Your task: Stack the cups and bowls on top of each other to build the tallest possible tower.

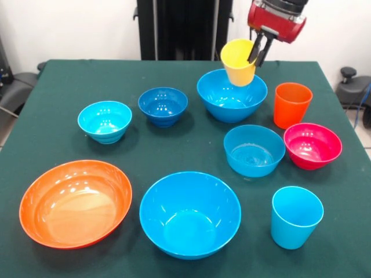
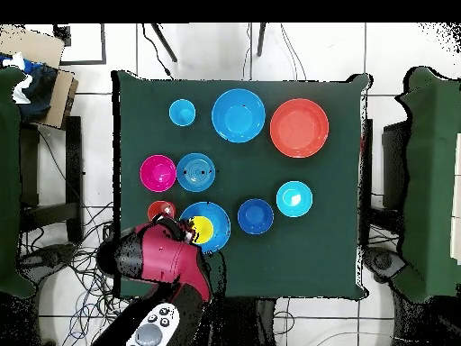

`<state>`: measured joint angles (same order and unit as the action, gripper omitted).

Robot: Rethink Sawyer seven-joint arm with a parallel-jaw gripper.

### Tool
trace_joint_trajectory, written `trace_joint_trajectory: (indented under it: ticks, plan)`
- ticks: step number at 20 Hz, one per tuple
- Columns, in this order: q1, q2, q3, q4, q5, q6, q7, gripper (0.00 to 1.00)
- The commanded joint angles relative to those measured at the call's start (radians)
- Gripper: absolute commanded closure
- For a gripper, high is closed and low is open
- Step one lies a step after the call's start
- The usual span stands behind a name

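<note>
My gripper (image 1: 258,55) is shut on the rim of the yellow cup (image 1: 237,62), one finger inside and one outside. The cup hangs slightly tilted over a large blue bowl (image 1: 223,103) at the far side; I cannot tell whether its base touches the bowl. From overhead the yellow cup (image 2: 203,231) sits inside that bowl's (image 2: 221,216) outline, with the gripper (image 2: 191,236) at its edge. The orange cup (image 1: 291,104) stands upright right of this bowl. The light blue cup (image 1: 295,216) stands at the near right.
Standing singly on the green cloth are a magenta bowl (image 1: 312,145), a medium light blue bowl (image 1: 254,150), a second large blue bowl (image 1: 190,214), a wide orange bowl (image 1: 75,202), a cyan bowl (image 1: 105,121) and a dark blue bowl (image 1: 163,106).
</note>
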<state>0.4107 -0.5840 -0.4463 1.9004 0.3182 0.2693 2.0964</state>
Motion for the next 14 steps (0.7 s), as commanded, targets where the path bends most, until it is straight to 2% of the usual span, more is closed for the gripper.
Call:
trace_joint_trajectory:
  ticks: [1,14]
  plan:
    - [0.025,0.116,0.046,-0.056,0.029,-0.086,0.217,1.0]
    - [0.012,0.139,0.038,-0.07,0.02,-0.122,0.216,1.0]
